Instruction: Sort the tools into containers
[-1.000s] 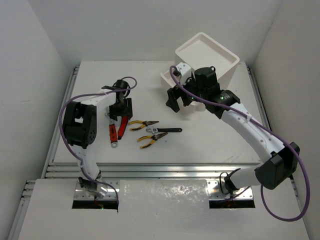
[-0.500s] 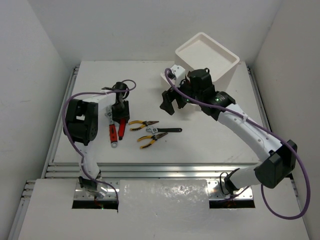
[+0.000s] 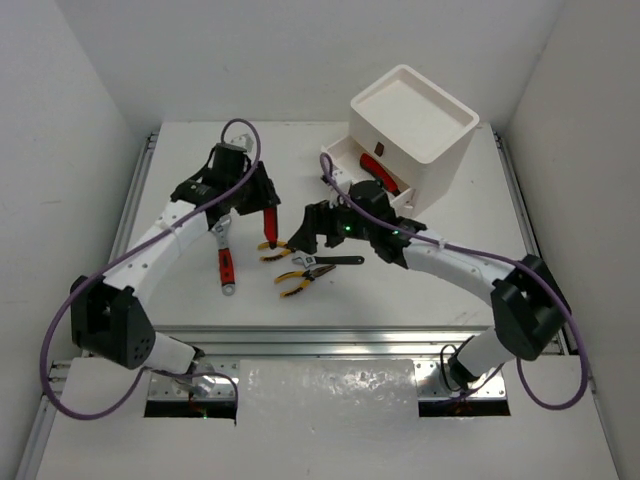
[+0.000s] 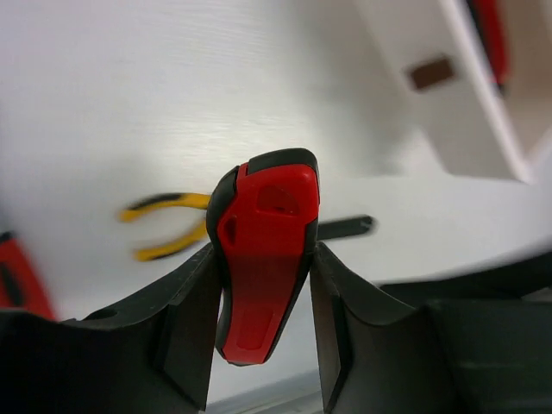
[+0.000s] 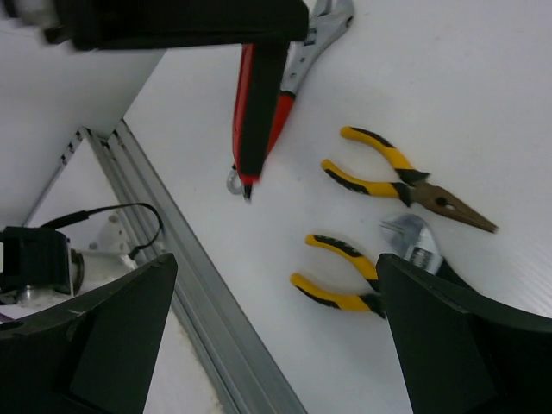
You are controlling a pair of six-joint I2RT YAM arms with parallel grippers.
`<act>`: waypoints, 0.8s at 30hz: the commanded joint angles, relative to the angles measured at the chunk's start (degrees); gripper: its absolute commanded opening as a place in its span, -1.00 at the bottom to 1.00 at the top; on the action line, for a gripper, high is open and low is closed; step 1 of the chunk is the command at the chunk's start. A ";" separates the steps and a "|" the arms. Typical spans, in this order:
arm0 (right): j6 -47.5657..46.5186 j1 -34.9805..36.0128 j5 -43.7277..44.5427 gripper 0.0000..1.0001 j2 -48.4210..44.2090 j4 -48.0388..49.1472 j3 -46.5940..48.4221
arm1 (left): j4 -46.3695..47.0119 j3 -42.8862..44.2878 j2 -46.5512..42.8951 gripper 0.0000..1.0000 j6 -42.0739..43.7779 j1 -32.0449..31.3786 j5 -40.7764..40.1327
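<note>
My left gripper is shut on a red-and-black utility knife and holds it above the table, left of centre; in the left wrist view the knife stands upright between the fingers. My right gripper hangs open and empty just right of it, above two yellow-handled pliers and a black-handled wrench. A red-handled wrench lies to the left. The white container stands at the back right, its drawer pulled out with a red tool inside.
The two grippers hang close together over the tool cluster. In the right wrist view the held knife overlaps the red-handled wrench. A metal rail runs along the table's near edge.
The left gripper closed on the utility knife, lifted it and carried it right. The right arm swung from the container down and left to above the pliers.
</note>
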 commanded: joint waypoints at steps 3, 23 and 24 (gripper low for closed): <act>7.21 2.50 5.93 0.98 4.94 10.90 4.38 | 10.08 -5.31 -4.83 -1.00 -10.83 -3.39 10.67; -13.76 -2.33 11.55 -1.00 5.73 -13.80 17.29 | -3.49 8.19 -11.16 0.99 -7.96 -3.84 -15.47; -16.41 -2.86 13.49 -1.00 7.13 -17.80 21.92 | -4.66 8.82 -12.21 1.00 -7.25 -3.75 -19.08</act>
